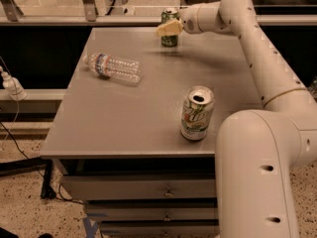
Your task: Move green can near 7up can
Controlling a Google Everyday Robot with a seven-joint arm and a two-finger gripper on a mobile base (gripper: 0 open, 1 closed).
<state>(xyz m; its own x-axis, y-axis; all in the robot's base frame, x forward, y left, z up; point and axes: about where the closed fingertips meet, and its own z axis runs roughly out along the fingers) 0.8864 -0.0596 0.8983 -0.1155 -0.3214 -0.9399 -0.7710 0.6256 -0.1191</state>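
Note:
The green can stands upright at the far edge of the grey table, near the middle of that edge. My gripper is at the can, at about mid-height, and a cream part of it covers the can's front. The white arm reaches in from the right. The 7up can, silver-white with a green logo and an open top, stands upright near the table's front right. The two cans are far apart.
A clear plastic water bottle lies on its side on the table's left part. The arm's large white base stands at the table's front right corner. A railing runs behind the table. Drawers sit under the tabletop.

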